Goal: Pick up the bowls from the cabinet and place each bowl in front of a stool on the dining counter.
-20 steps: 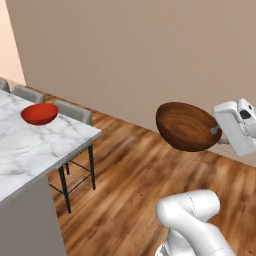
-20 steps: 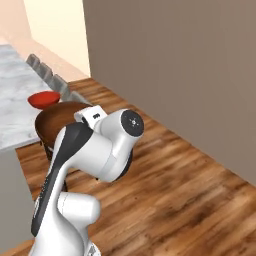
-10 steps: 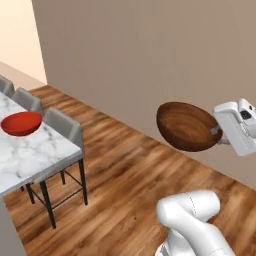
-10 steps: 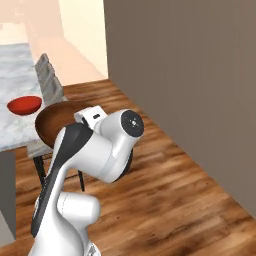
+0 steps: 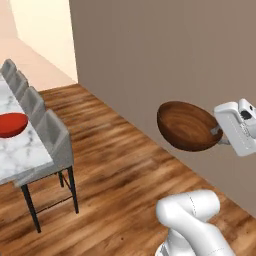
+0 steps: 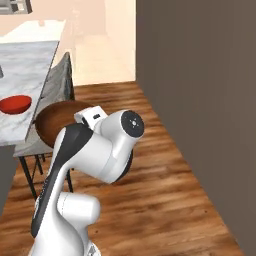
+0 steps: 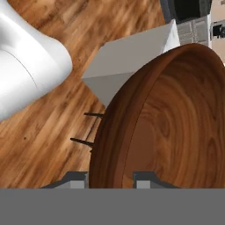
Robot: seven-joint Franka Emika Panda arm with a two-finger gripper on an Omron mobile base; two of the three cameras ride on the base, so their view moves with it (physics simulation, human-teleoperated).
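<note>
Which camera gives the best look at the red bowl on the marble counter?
The right base view: the glossy red bowl sits whole on the white marble dining counter. In the left base view, the frame edge cuts the bowl.

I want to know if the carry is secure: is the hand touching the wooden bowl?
Touching. In the hand view, the hand has a fingertip on each side of the wooden bowl's rim, pinching it.

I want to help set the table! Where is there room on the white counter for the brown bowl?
The marble counter is bare on the near side of the red bowl, in front of the closest stool. The gripper holds the brown bowl over the wood floor.
</note>
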